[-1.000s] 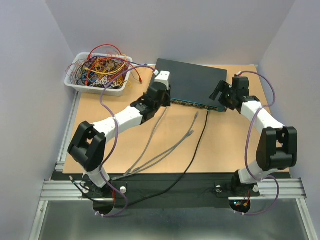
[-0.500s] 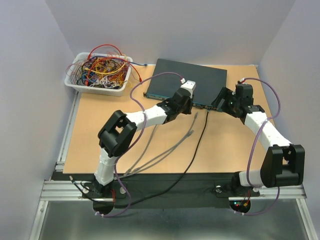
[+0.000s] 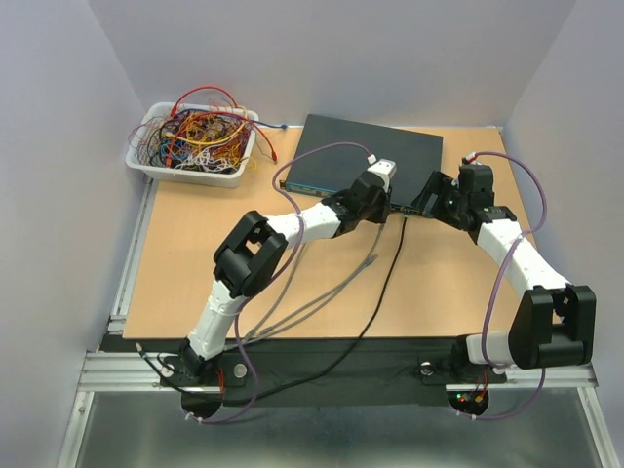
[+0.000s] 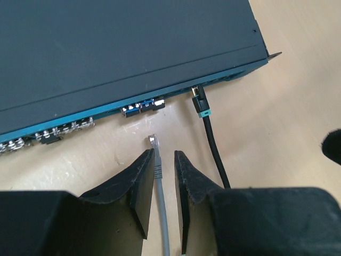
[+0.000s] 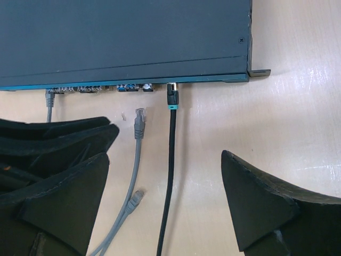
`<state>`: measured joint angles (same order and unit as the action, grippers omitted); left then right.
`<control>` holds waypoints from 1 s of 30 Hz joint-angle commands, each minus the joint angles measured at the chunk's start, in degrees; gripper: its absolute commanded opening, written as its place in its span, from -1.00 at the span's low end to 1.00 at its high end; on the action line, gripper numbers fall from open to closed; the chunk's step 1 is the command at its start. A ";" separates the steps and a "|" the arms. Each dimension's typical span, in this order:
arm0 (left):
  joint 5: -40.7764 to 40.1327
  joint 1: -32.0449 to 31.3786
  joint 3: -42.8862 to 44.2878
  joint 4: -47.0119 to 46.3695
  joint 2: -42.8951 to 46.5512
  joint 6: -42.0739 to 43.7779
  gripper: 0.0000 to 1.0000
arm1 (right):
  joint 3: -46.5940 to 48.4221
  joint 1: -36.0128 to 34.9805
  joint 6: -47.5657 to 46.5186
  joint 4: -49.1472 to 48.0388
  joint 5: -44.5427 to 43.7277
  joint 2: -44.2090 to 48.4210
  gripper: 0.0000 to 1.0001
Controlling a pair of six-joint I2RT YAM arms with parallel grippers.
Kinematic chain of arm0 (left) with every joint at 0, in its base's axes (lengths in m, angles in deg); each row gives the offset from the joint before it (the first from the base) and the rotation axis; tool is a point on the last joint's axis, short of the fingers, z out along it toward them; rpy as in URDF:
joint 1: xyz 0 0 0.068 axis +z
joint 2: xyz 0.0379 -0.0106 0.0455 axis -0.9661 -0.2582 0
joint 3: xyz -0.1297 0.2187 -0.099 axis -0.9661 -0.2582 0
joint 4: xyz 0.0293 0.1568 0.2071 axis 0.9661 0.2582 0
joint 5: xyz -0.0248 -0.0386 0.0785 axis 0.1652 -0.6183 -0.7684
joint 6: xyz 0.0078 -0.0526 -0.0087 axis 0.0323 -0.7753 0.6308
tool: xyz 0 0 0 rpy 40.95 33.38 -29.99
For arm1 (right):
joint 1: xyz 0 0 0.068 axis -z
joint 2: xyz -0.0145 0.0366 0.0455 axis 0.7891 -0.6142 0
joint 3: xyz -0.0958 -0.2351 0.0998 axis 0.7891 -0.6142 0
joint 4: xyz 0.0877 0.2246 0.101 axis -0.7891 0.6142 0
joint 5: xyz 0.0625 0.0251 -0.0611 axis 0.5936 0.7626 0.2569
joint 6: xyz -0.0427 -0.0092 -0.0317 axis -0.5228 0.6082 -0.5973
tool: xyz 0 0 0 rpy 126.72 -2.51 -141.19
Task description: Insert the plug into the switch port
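Note:
The switch (image 3: 366, 156) is a flat dark box at the table's back, its teal front edge (image 4: 101, 111) lined with ports. A black cable (image 4: 212, 138) is plugged in near its right end. A loose grey plug (image 4: 153, 140) lies on the table just short of the ports; it also shows in the right wrist view (image 5: 139, 116). My left gripper (image 4: 164, 154) is open, its jaws standing on either side of the grey cable just behind that plug, with gaps on both sides. My right gripper (image 5: 166, 154) is wide open and empty, over the black cable in front of the switch's right end.
A second loose grey plug (image 5: 136, 197) lies nearer. Another grey cable (image 5: 49, 98) is plugged in further left. A white tray (image 3: 146, 161) of tangled wires stands at the back left. The switch's mounting ear (image 5: 260, 72) sticks out at its right corner.
My left arm has swung right along the switch front and now straddles the grey cable. My right gripper shifted slightly towards the table's front early on, then stayed put.

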<state>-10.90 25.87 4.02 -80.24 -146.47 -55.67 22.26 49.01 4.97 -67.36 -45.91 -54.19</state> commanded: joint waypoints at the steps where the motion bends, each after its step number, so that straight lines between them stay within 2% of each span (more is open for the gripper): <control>1: 0.91 -0.75 3.20 1.08 -1.68 -0.42 -0.34 | -0.80 -0.33 -0.95 -0.82 0.33 1.69 0.81; 6: -0.94 -1.28 4.09 2.93 -3.61 0.02 -0.33 | -0.89 -0.33 -1.12 -0.82 0.59 2.04 0.81; 30: -7.36 -3.13 -3.82 4.95 -4.05 0.37 -0.28 | -0.89 -0.33 -1.12 -0.91 0.94 0.73 0.81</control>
<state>-16.38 23.22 3.06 -78.12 -151.61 -55.73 22.26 49.01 4.75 -67.36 -45.35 -54.19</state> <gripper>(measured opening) 0.353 0.906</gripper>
